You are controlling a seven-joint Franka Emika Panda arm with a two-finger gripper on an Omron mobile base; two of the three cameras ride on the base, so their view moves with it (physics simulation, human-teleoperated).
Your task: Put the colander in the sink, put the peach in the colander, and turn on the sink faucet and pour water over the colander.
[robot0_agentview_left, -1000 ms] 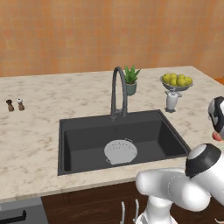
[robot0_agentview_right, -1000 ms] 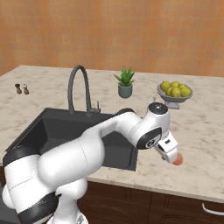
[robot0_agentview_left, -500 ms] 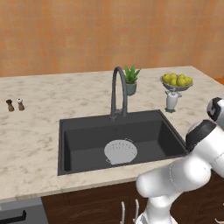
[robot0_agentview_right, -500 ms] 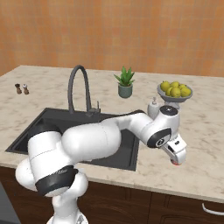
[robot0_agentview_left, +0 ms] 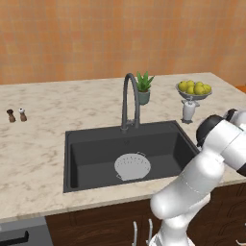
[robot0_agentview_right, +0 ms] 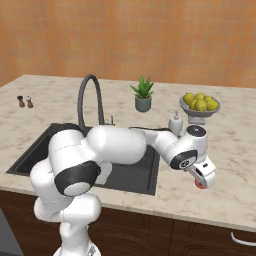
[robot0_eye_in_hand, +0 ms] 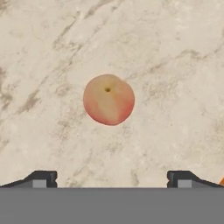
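The peach (robot0_eye_in_hand: 108, 99), orange-red with a yellowish patch, lies on the beige marbled counter right of the sink (robot0_agentview_left: 77, 158). My gripper (robot0_eye_in_hand: 111, 179) hangs above it, open, with its fingertips (robot0_eye_in_hand: 41, 178) wide apart on either side and not touching the fruit. From the right base view the gripper (robot0_agentview_right: 201, 180) points down near the counter's front edge, and a red sliver of the peach (robot0_agentview_right: 201, 185) shows beneath it. The white-grey colander (robot0_agentview_left: 132, 166) sits on the sink's floor. The dark gooseneck sink faucet (robot0_agentview_left: 129, 101) stands behind the basin, with no water running.
A footed bowl of yellow-green fruit (robot0_agentview_left: 193, 89) and a white soap dispenser (robot0_agentview_left: 189, 110) stand at the back right, near my arm. A potted plant (robot0_agentview_left: 143, 88) sits behind the faucet. Salt and pepper shakers (robot0_agentview_left: 17, 115) are far left.
My arm's elbow has risen and swung to the right, while the hand has stayed over the peach. The jaws have stayed open. The peach and colander have not moved.
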